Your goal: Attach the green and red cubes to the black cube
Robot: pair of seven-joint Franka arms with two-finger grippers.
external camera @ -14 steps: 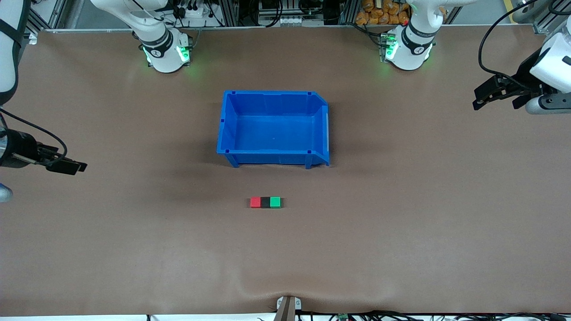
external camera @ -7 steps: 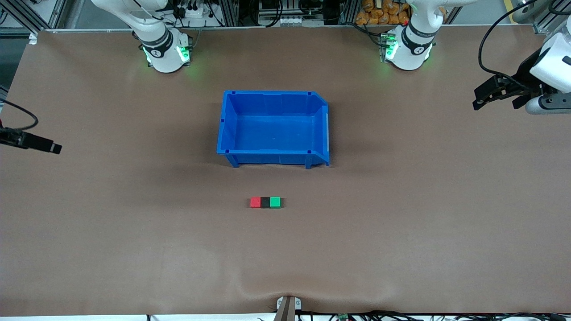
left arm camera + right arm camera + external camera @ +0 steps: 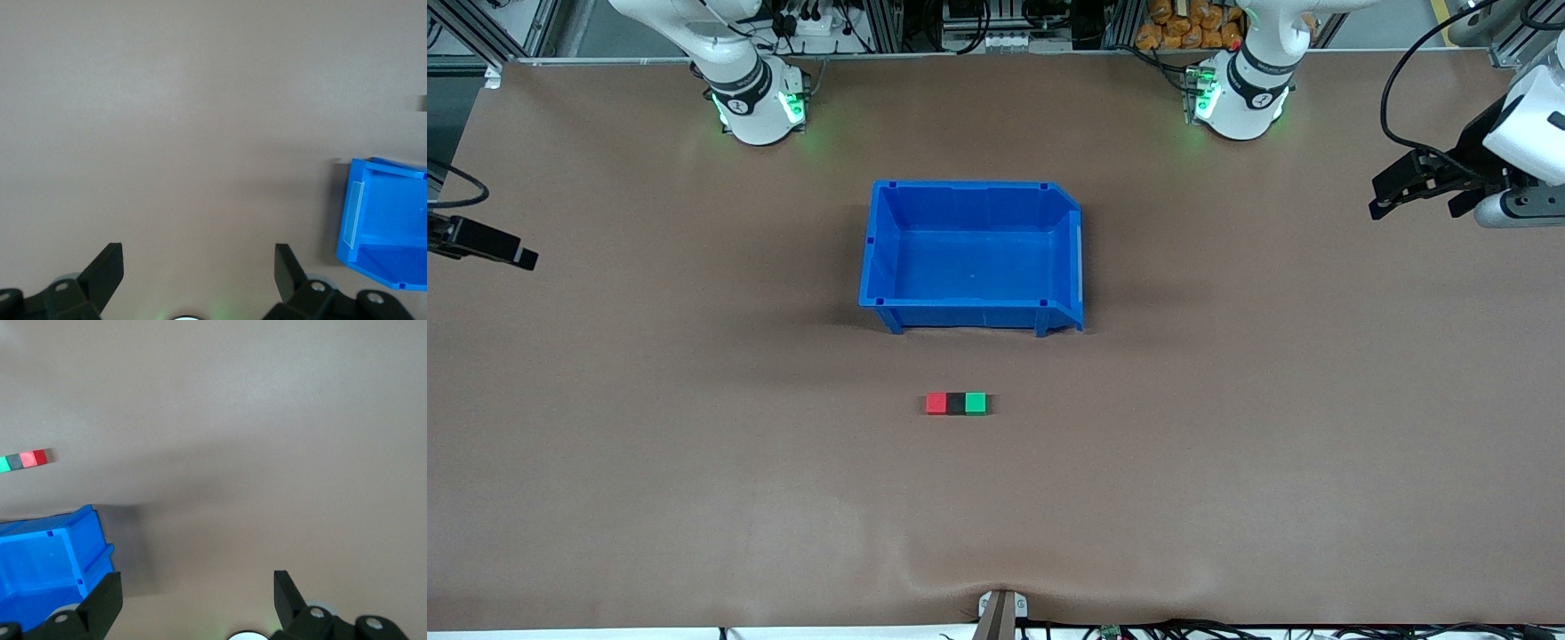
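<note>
The red cube (image 3: 935, 404), the black cube (image 3: 956, 404) and the green cube (image 3: 975, 404) lie in one row on the table, touching, black in the middle, a little nearer to the front camera than the blue bin (image 3: 971, 258). The row also shows in the right wrist view, red cube (image 3: 35, 458) and green cube (image 3: 4, 463) at its ends. My right gripper (image 3: 516, 256) (image 3: 195, 600) is open and empty over the right arm's end of the table. My left gripper (image 3: 1414, 200) (image 3: 198, 267) is open and empty over the left arm's end, waiting.
The blue bin is empty; its wall shows in the left wrist view (image 3: 383, 233) and the right wrist view (image 3: 47, 560). Brown table (image 3: 1227, 444) spreads around the cubes. A small metal clamp (image 3: 1002, 609) sits at the table's edge nearest the front camera.
My right gripper has drawn back toward the table's end and away from the front camera. The left arm, the cubes and the bin have not moved.
</note>
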